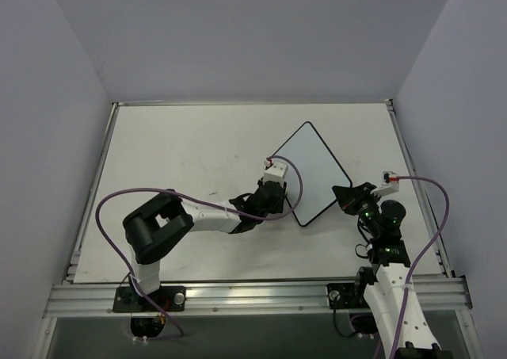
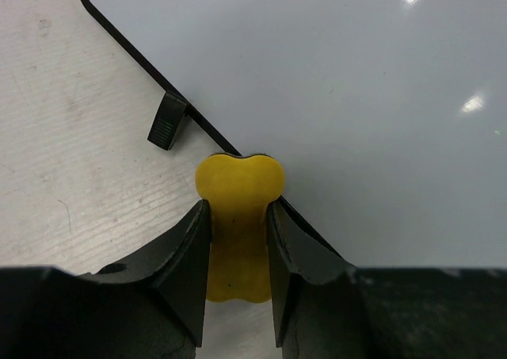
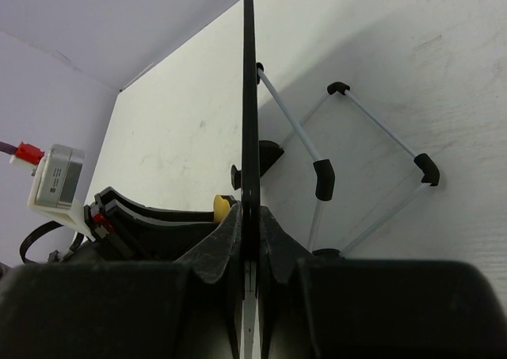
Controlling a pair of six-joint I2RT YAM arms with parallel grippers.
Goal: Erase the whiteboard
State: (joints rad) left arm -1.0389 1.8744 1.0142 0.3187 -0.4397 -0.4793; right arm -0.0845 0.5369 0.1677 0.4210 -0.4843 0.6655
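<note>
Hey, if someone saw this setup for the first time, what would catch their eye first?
The whiteboard, turned like a diamond right of the table's centre and looking blank. The left gripper is shut on a yellow eraser at the board's near left edge, while the right gripper clamps the board by its right corner.

- One whiteboard [image 1: 310, 173].
- One yellow eraser [image 2: 238, 181], at the whiteboard's edge.
- Two grippers: left gripper [image 2: 238, 220] and right gripper [image 3: 249, 216], at two different edges of the whiteboard.
- One table [image 1: 182, 153], under the whiteboard.
</note>
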